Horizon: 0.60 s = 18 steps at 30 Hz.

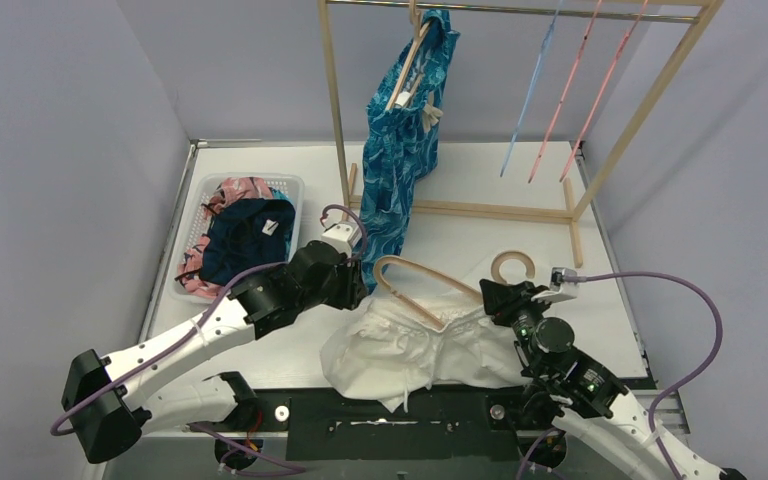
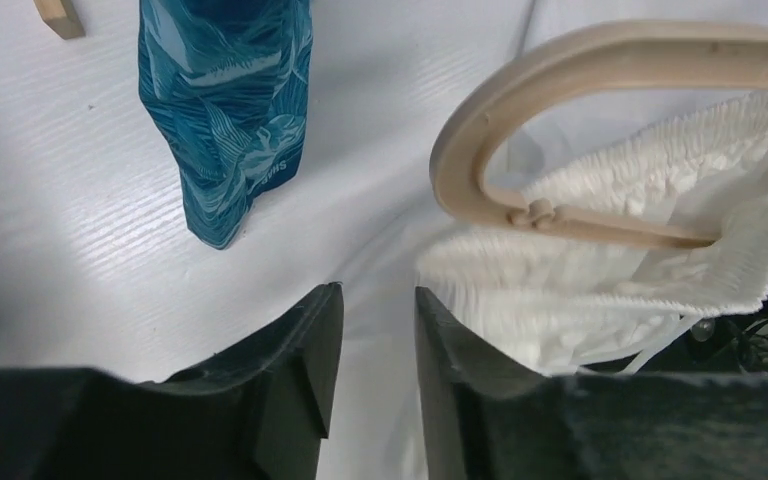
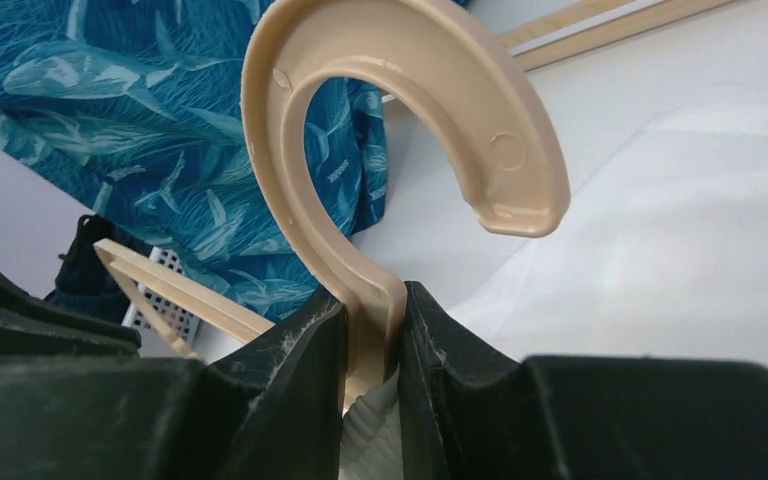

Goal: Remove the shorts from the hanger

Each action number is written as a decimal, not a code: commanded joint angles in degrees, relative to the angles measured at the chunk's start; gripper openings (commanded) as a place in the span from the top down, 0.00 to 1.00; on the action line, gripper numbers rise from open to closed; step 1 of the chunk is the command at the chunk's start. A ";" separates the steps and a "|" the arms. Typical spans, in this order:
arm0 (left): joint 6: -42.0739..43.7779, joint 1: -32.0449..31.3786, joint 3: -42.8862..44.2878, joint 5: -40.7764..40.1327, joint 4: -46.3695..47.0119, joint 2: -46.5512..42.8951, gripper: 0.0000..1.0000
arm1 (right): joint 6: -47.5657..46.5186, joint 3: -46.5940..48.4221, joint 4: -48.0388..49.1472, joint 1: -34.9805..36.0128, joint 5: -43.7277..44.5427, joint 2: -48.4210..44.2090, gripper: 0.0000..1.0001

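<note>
At nine o'clock on the table, a white slotted plastic basket (image 1: pixel 298 190) holds pink floral shorts (image 1: pixel 245 187) and navy shorts (image 1: pixel 240 240). The left gripper (image 2: pixel 378 300) hovers with its jaws slightly parted, holding nothing. Blue leaf-pattern shorts (image 1: pixel 405 130) hang at twelve. White drawstring shorts (image 1: pixel 410 345) lie crumpled at six, with a beige plastic hanger (image 3: pixel 430 50) in their waistband. The right gripper (image 3: pixel 373 330) is clenched on the hanger's neck.
</note>
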 commanded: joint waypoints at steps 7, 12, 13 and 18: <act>-0.91 0.67 -2.21 2.24 5.73 -8.08 0.42 | 3.66 -2.31 2.54 -0.10 2.45 1.20 0.97; 1.79 0.91 -5.53 5.92 9.13 -13.47 0.28 | -2.80 -2.46 9.58 -0.08 -4.09 4.38 0.95; 2.66 1.02 -5.46 6.31 8.86 -13.40 0.28 | -5.22 -2.34 11.44 -0.09 -5.34 4.71 0.96; 3.11 11.20 -2.00 13.58 3.79 -9.53 0.18 | -10.65 -4.52 23.22 -0.10 -12.53 3.78 0.98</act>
